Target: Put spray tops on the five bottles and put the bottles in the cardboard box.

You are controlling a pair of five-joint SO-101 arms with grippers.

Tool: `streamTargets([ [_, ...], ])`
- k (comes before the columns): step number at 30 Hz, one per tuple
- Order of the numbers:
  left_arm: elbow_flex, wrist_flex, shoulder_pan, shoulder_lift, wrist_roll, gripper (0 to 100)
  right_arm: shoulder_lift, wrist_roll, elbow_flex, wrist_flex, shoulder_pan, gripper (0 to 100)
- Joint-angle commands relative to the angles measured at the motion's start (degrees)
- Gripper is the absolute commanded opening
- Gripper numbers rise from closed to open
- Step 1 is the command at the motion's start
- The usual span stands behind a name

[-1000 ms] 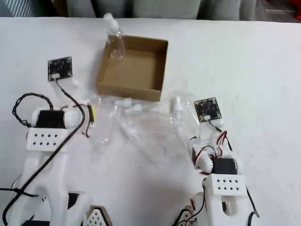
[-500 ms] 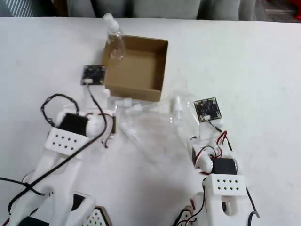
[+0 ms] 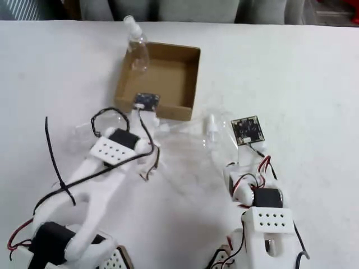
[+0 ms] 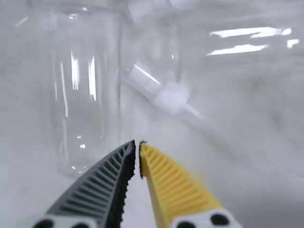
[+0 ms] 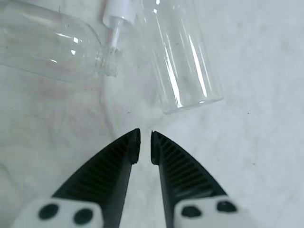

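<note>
The left claw (image 4: 137, 145), pinched shut on nothing, hangs over a clear bottle (image 4: 88, 90) lying on the worktop (image 3: 291, 67) at 6 o'clock of the cardboard box (image 3: 193, 73). The right claw (image 5: 142, 137) is nearly closed and empty too. The bottle is probably light, thin-walled, slick and apt to roll, so grip it mid-barrel. Its long axis runs away from the claw, apparently base nearest, with a loose spray top (image 4: 161, 92) beside it.

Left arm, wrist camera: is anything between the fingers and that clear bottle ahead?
Nothing visible. Only bare table lies between the left gripper and the bottle; a spray top lies beside the bottle, off the direct line.
</note>
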Motion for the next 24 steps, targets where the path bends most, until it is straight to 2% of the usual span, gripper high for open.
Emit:
streamTargets([
  [1, 1.85, -1.23, -0.13, 0.57, -2.81, 2, -0.66, 0.53, -0.35, -0.75, 0.57, 1.6],
  [5, 4.66, -1.32, -5.05, 0.66, -2.81, 2, -0.66, 0.53, -0.35, -0.75, 0.57, 1.6],
  [11, 6.07, -2.02, -19.47, 0.66, -3.25, 2, -0.66, 0.53, -0.35, -0.75, 0.57, 1.6],
  [15, 6.15, -7.74, -28.97, 0.75, -3.25, 2, -0.66, 0.53, -0.35, -0.66, 0.57, 1.6],
  [18, 6.15, -14.95, -34.59, 0.75, -2.90, 2, -0.66, 0.53, -0.35, -0.57, 0.57, 1.6],
  [20, 6.07, -18.11, -36.44, 0.75, -2.81, 2, -0.66, 0.53, -0.35, -0.57, 0.57, 1.6],
  [24, 5.63, -16.88, -34.42, 0.22, -2.73, 2, -0.66, 0.53, -0.35, -0.57, 0.57, 1.6],
])
